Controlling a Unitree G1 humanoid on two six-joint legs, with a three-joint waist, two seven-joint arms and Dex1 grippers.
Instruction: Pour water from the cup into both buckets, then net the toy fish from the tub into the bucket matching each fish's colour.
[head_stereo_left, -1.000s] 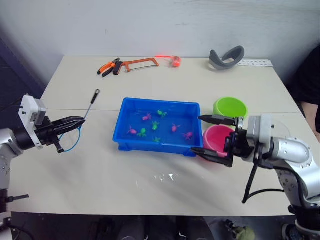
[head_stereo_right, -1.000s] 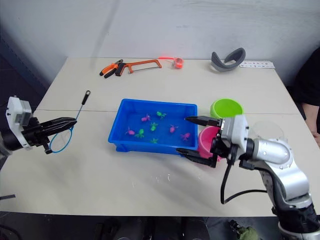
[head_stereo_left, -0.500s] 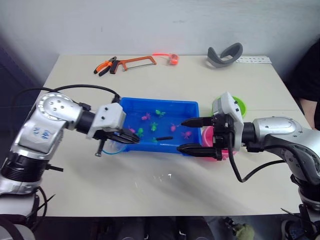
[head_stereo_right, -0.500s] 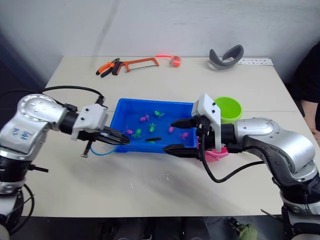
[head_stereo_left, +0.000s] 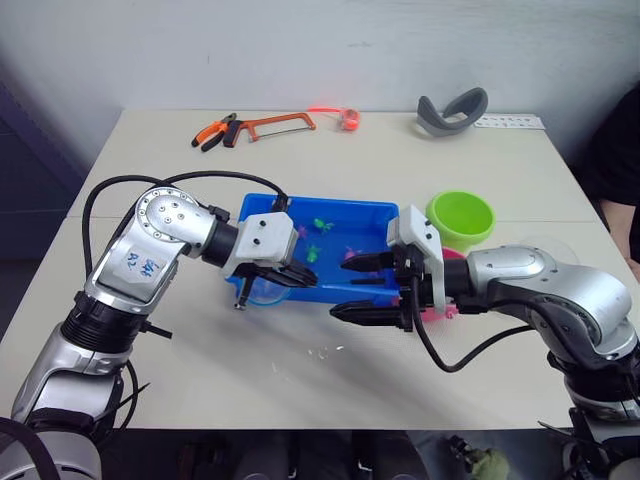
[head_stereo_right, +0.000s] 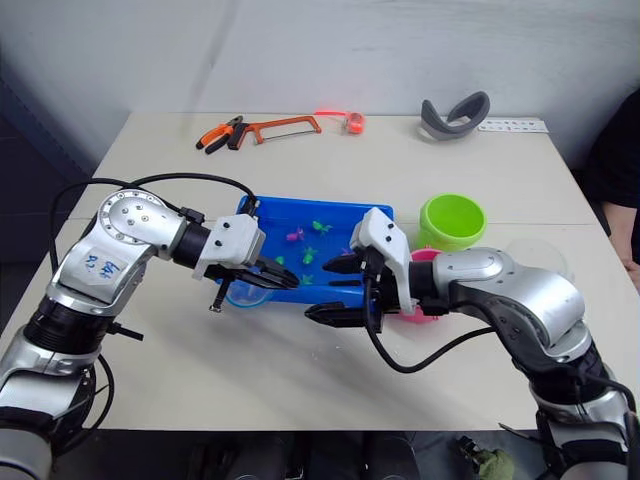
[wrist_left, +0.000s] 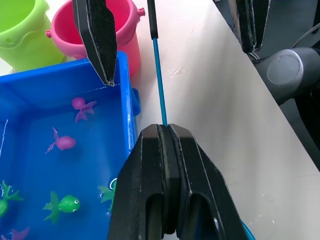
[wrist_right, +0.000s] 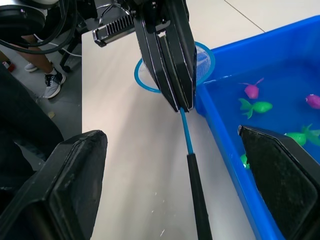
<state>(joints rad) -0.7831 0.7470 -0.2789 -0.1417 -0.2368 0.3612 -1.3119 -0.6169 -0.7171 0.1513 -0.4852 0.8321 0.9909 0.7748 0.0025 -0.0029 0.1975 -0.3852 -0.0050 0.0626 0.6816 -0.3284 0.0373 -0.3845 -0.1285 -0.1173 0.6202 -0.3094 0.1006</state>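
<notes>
A wide cream-coloured bench (head_stereo_left: 500, 160) is set against a pale wall. The shallow bright blue plastic tub (head_stereo_left: 370, 215) holds water and tiny green and pink toy fish (wrist_left: 62, 203). The left tool (head_stereo_left: 297, 277) is clamped on the blue-rimmed mesh net (wrist_right: 186, 131) at the tub's near edge. The right tool (head_stereo_left: 362, 289) is spread apart beside the pink bucket (wrist_left: 127, 37).

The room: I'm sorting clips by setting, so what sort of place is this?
Probably an indoor lab or workshop: a plain table against a bare wall, a hacksaw and pliers at its far edge, and a blue tub of toy fish as a test setup.
</notes>
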